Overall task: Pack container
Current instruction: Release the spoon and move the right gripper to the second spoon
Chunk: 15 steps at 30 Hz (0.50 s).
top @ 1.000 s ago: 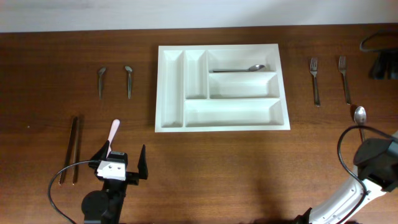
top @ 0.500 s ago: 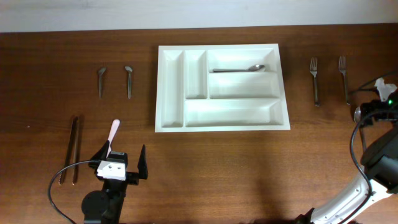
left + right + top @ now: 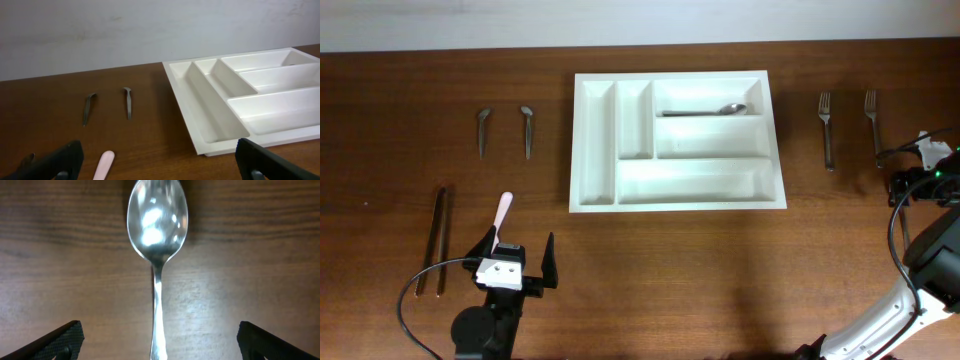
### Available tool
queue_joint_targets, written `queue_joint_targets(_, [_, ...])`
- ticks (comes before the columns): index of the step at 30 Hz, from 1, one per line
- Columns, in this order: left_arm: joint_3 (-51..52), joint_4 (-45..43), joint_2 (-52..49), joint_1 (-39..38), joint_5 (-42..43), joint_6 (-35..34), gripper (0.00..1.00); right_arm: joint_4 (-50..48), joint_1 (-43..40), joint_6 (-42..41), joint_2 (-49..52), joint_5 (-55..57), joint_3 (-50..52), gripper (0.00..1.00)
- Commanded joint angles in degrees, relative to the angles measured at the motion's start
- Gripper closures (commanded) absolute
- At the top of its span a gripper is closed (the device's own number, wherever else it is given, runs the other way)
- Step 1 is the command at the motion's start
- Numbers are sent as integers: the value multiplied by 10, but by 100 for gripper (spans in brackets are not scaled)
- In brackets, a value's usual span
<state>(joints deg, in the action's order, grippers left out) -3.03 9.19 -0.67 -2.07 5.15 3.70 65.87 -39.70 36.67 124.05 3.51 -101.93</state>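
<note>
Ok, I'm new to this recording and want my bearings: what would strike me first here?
The white container stands out at the centre of the dark wooden table, with a single spoon in its top long compartment. In the right wrist view, a second shiny spoon lies on the wood, centred between the fingers of the open right gripper.

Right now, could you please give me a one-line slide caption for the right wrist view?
Open right gripper poised over a metal spoon on the wooden table, handle centred between its fingers.
</note>
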Motion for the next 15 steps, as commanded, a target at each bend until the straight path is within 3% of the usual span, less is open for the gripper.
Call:
queue_joint_targets(1, [4,-2,4,4,-4,9,1,-8,1,6,19,-14,5,1])
queue_joint_targets(15, [4,-2,4,4,-4,9,1,-11,4,6,57,-14,5,1])
